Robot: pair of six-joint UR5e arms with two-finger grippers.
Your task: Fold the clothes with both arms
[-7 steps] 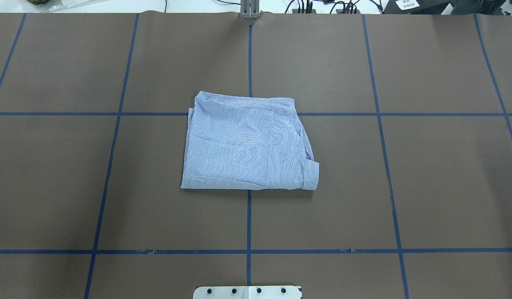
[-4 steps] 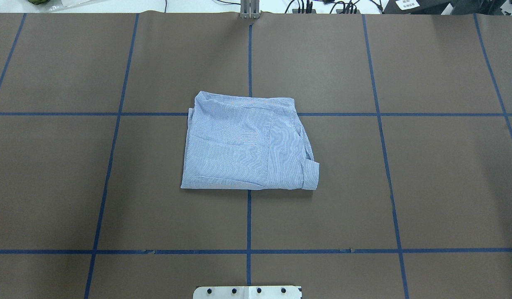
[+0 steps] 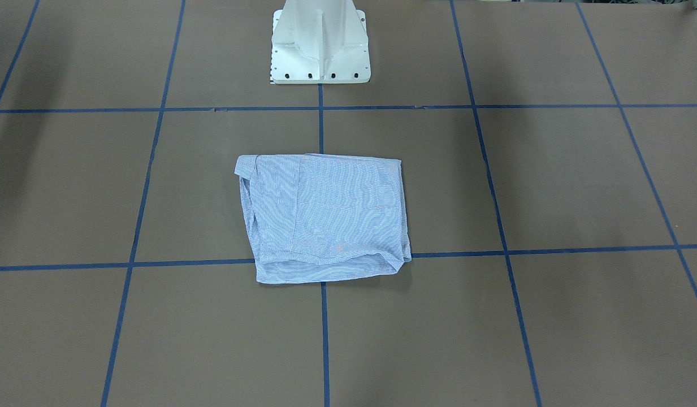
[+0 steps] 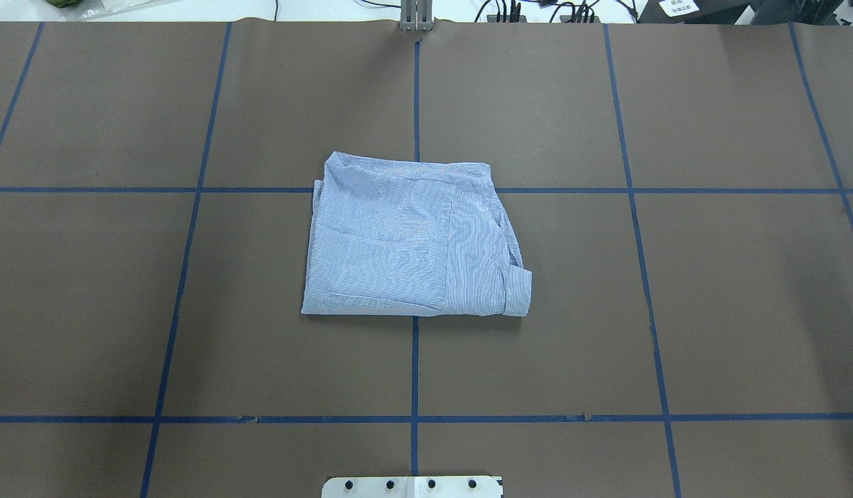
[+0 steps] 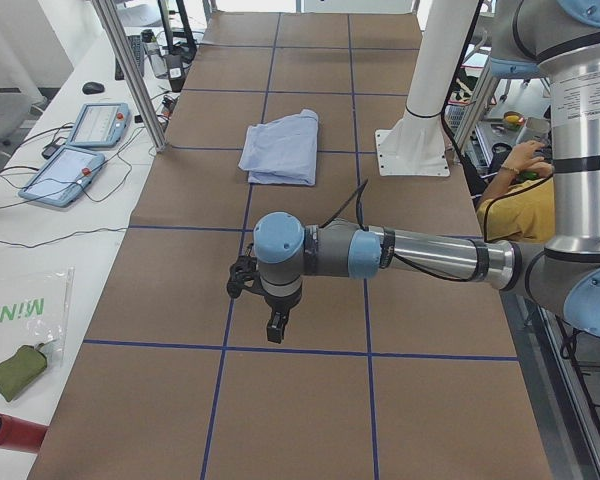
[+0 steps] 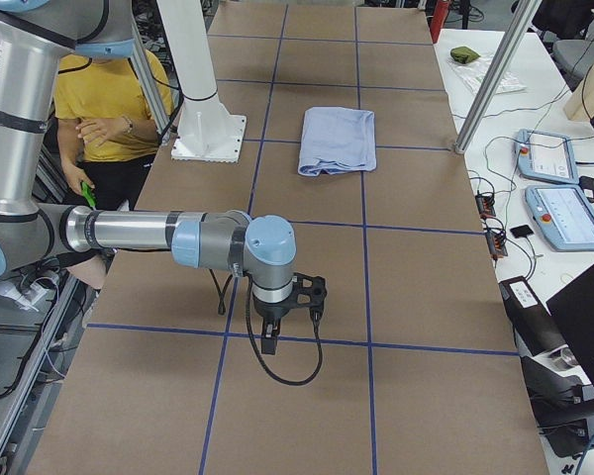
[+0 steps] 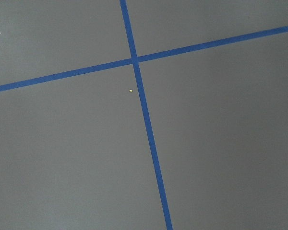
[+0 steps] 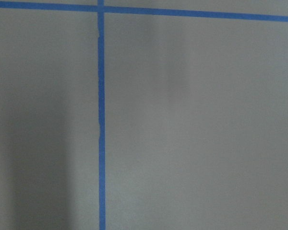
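The clothes, one light blue striped shirt point(image 4: 398, 242), lie folded into a flat rectangle at the table's middle, with a cuff at the near right corner. The shirt also shows in the front-facing view point(image 3: 331, 220) and both side views point(image 5: 280, 150) point(image 6: 339, 139). No arm reaches into the overhead or front-facing views. In the exterior left view my left gripper point(image 5: 276, 330) points down at the table, far from the shirt. My right gripper point(image 6: 269, 341) does the same in the exterior right view. I cannot tell whether either is open or shut. Both wrist views show only brown paper and blue tape.
The white pedestal base point(image 3: 320, 39) stands at the robot's side of the table. Blue tape lines point(image 4: 415, 360) grid the brown paper. A person in a yellow shirt point(image 6: 109, 99) stands beside the pedestal. Teach pendants point(image 6: 564, 198) and cables lie on the side bench.
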